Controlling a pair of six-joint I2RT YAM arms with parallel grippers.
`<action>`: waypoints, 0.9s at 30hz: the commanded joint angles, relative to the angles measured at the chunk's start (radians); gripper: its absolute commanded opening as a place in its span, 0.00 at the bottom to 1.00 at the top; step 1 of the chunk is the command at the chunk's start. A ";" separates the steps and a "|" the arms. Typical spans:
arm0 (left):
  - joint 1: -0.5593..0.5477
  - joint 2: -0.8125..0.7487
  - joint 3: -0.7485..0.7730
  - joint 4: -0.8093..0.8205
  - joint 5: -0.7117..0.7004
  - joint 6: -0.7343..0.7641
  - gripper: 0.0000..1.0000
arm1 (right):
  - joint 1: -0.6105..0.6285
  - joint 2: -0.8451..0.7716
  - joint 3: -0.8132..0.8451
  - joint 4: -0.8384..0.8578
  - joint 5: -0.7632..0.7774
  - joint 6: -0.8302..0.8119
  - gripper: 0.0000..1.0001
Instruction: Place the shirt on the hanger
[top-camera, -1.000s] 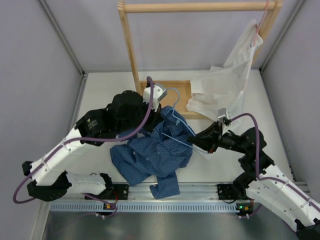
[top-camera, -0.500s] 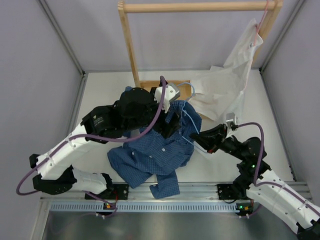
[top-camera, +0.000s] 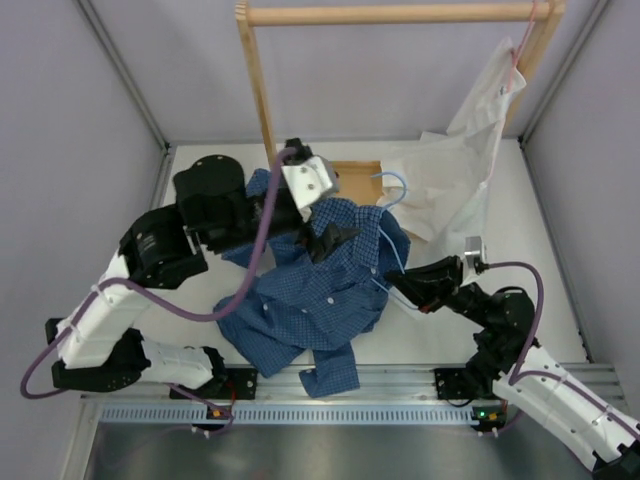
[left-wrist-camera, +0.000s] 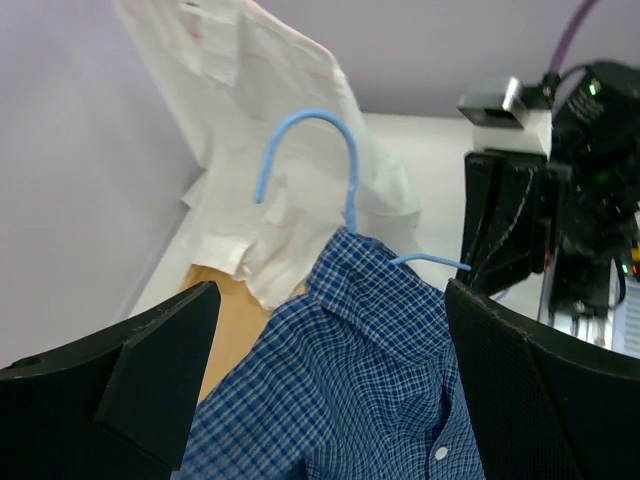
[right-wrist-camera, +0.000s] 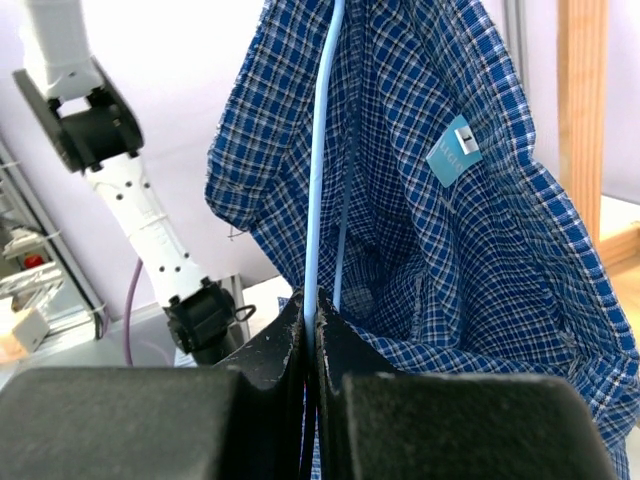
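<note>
Your left gripper (top-camera: 328, 238) stands wide open just beside the shirt's (top-camera: 320, 290) collar, holding nothing. Your right gripper (right-wrist-camera: 312, 330) is pinched shut on the hanger's (left-wrist-camera: 305, 150) thin wire, just outside the shirt. The shirt drapes around the hanger mid-table (top-camera: 200, 180), its tail trailing to the near edge. The hook pokes out of the collar toward the white shirt (top-camera: 440, 180).

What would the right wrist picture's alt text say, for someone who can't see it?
The right pincer, shut, pinches a thin blue hanger wire that runs up inside a blue checked shirt, whose teal label shows. A white robot arm stands at left, a wooden post at right.
</note>
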 joint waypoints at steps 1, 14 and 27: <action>0.032 0.068 0.012 -0.095 0.218 0.095 0.98 | 0.012 -0.052 0.021 0.098 -0.042 -0.035 0.00; 0.255 0.156 0.038 -0.197 0.717 0.076 0.85 | 0.012 -0.054 0.047 0.075 -0.204 -0.054 0.00; 0.256 0.160 0.010 -0.229 0.818 0.073 0.81 | 0.011 -0.046 0.090 0.033 -0.310 -0.083 0.00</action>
